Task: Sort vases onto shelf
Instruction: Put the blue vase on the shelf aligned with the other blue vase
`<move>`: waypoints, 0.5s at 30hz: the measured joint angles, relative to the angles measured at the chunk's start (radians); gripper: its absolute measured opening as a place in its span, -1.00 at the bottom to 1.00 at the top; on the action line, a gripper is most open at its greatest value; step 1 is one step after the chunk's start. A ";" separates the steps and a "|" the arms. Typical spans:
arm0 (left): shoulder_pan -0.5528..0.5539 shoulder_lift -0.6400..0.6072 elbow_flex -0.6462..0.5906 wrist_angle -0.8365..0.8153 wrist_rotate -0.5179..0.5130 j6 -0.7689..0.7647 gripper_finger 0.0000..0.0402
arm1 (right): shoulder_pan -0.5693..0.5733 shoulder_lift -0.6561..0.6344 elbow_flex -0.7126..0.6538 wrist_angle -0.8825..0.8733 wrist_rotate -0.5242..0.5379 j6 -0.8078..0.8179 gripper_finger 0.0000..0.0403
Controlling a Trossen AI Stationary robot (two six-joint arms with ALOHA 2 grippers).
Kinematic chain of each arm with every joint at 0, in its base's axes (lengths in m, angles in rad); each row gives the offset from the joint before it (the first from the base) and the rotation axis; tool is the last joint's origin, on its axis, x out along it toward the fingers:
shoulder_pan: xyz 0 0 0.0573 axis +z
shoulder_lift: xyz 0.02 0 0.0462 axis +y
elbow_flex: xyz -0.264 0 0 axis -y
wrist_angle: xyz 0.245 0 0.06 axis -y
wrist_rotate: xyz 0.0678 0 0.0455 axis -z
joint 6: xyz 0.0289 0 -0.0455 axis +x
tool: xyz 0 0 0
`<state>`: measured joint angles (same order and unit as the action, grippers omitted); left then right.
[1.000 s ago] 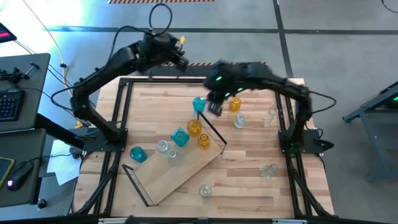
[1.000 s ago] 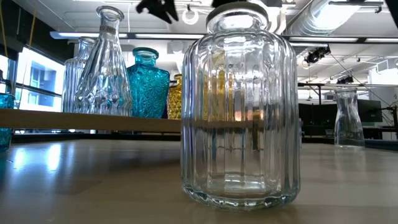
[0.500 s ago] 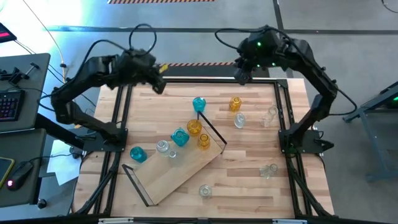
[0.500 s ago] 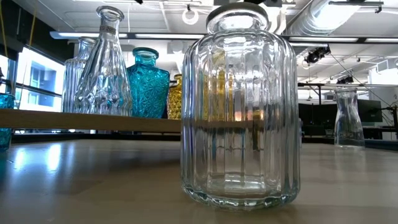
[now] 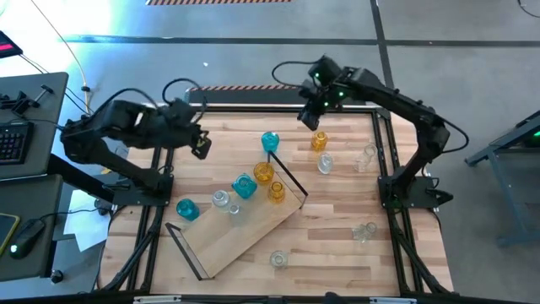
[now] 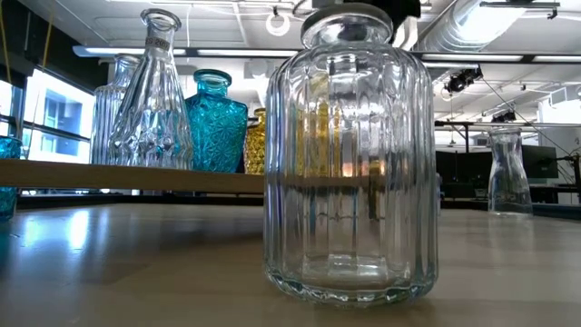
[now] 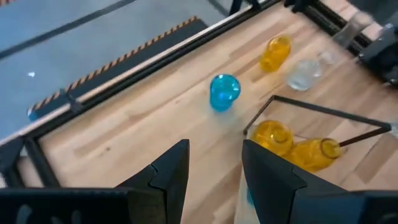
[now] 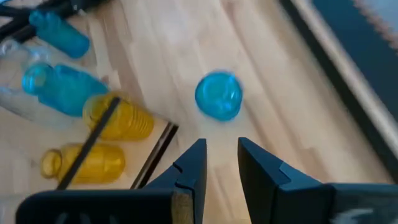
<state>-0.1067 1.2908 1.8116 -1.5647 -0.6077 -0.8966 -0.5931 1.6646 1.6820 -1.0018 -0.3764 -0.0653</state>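
Lying just beyond right claw (image 8: 217,163): teal vase (image 8: 218,95).

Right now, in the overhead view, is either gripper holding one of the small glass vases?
No: the left gripper and right gripper both hang empty above the table, with the teal-blue glass vase standing free between them.

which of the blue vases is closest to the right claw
The teal vase standing alone just beyond the shelf's far end; the other two blue ones sit farther toward the left arm.
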 joint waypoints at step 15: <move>-0.182 -0.052 -0.246 -0.001 -0.015 -0.329 -0.30 | -0.009 -0.001 -0.114 0.180 -0.127 0.031 -0.64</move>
<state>-0.2884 1.2385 1.5655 -1.5660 -0.6230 -1.2259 -0.6018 1.6638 1.5684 -0.8216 -0.5036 -0.0342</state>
